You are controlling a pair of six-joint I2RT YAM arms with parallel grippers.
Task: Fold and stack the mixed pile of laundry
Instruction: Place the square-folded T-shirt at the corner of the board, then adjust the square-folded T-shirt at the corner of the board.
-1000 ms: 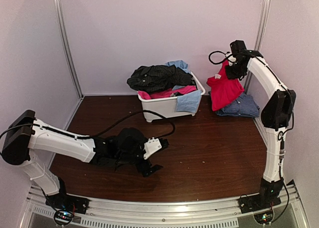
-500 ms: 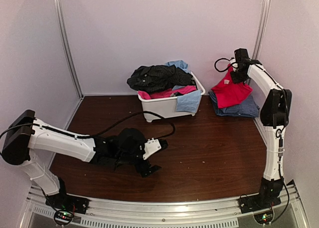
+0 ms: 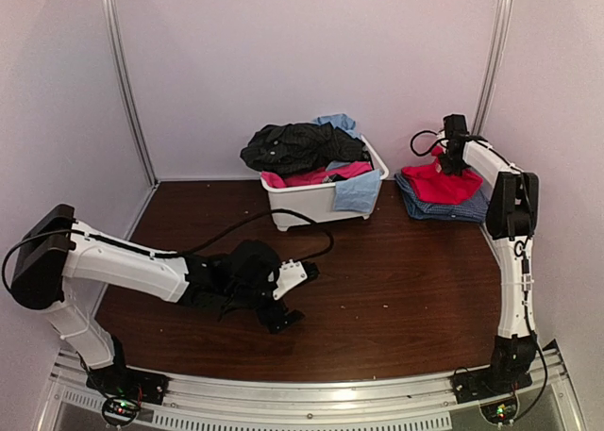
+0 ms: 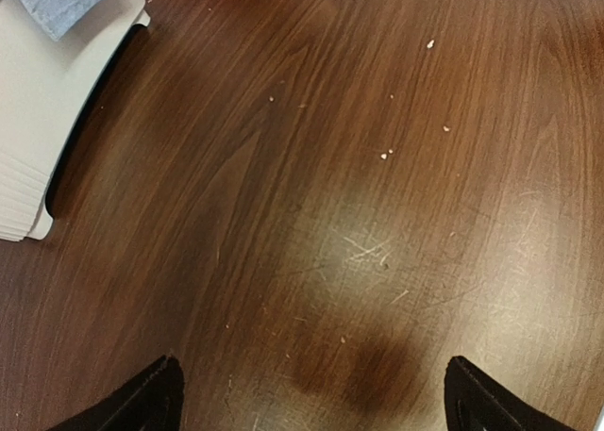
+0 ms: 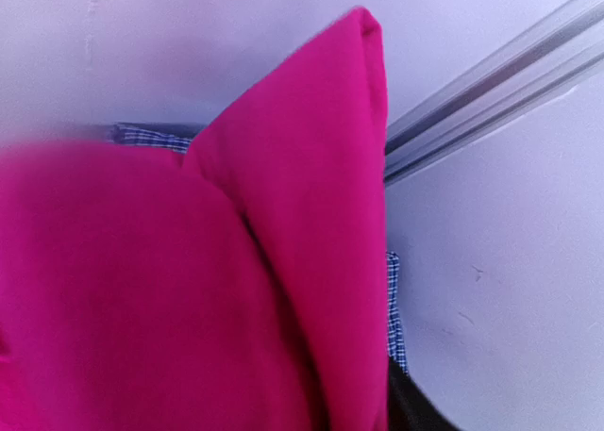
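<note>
Top external, pink-red garment (image 3: 440,183) beneath right gripper (image 3: 450,160), atop checked shirt (image 3: 451,209)

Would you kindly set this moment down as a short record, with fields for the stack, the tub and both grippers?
Stack: bright pink-red cloth garment lies on the folded blue checked shirt, far right corner of the dark wooden table.
Tub: white rectangular plastic tub heaped with black pinstriped garment, light blue cloth hanging over its rim.
Left gripper: open, empty, low over the table.
Right gripper: at the pink-red garment's back edge; jaws not discernible.
</note>
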